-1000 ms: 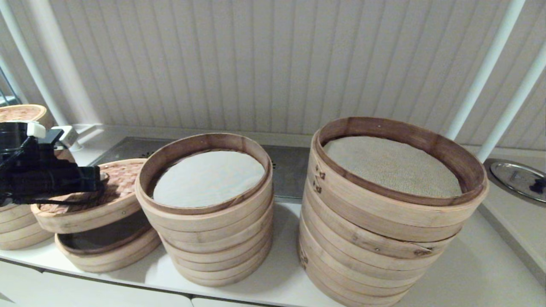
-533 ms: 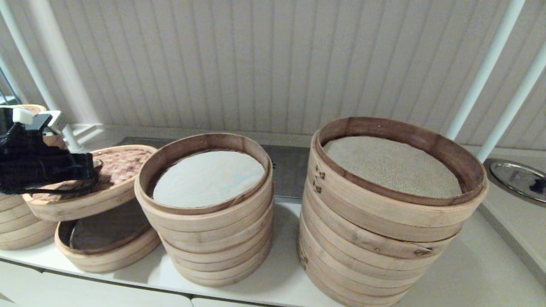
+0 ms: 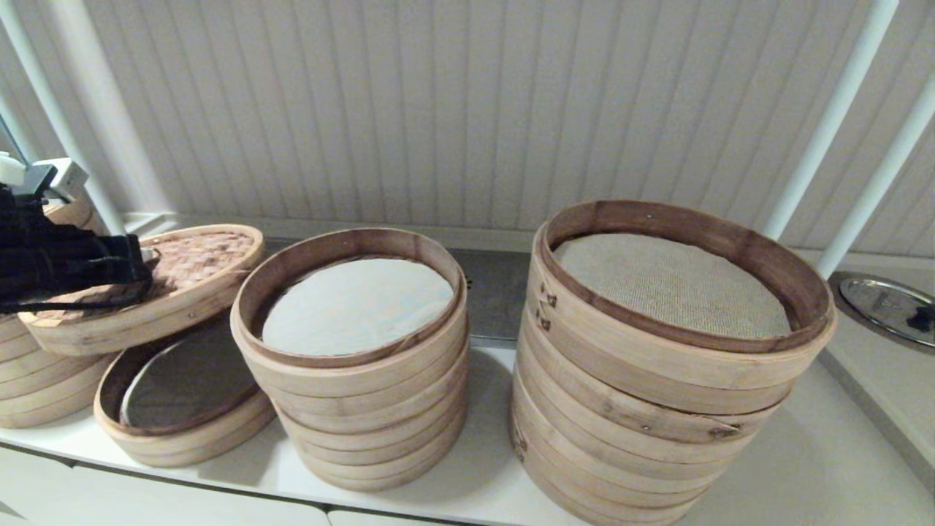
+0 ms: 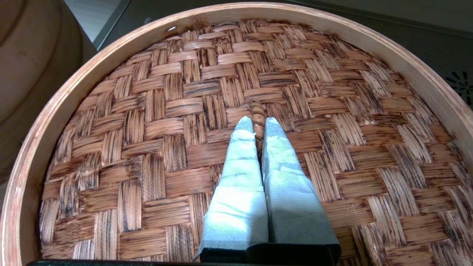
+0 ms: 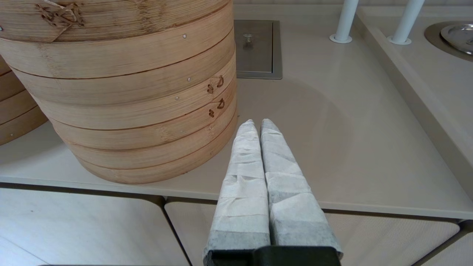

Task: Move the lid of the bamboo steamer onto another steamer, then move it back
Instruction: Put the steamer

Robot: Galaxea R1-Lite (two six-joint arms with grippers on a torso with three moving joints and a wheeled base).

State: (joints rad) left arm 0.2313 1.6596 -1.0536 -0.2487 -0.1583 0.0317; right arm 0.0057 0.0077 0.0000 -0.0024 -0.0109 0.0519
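Observation:
The bamboo steamer lid (image 3: 182, 281), reddish-brown woven top with a pale rim, hangs tilted in the air at the far left, above the low two-ring steamer (image 3: 190, 435). My left gripper (image 3: 142, 264) is shut on the small loop handle (image 4: 258, 112) at the centre of the lid (image 4: 166, 129); its wrapped fingers (image 4: 240, 162) pinch it from both sides. The medium stack with the smooth white liner (image 3: 350, 383) stands uncovered just right of the lid. My right gripper (image 5: 255, 123) is shut on nothing, low at the counter's front edge, out of the head view.
A wider, taller stack with a beige mesh liner (image 3: 657, 398) stands right of centre, close to my right gripper (image 5: 129, 92). Another stack (image 3: 36, 391) sits at the far left behind the lid. Farther right are white poles (image 3: 825, 139) and a metal plate (image 3: 884, 303).
The lid has risen and drifted left with my left gripper, lifting clear of the low steamer and uncovering more of its dark inside. Nothing else moved.

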